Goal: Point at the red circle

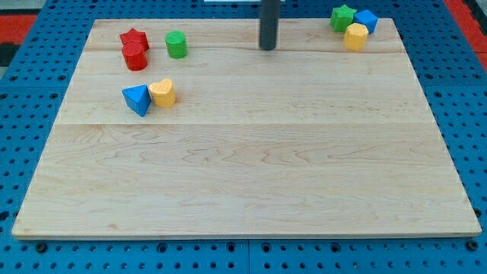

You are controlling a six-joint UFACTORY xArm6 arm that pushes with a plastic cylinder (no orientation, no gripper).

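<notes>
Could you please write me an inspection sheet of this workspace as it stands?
Surface: wooden board, flat, on a blue pegboard.
Job's things: red circle near the view's top left, touching the red star above it.
Clutter: green cylinder right of the reds; blue triangle and yellow heart touching, below them; green star, blue block and yellow block clustered at top right.
End effector: my tip is moving at top centre, right of the green cylinder, touching no block.
Cables: nothing seen.
Surroundings: red strips at the top corners.
</notes>
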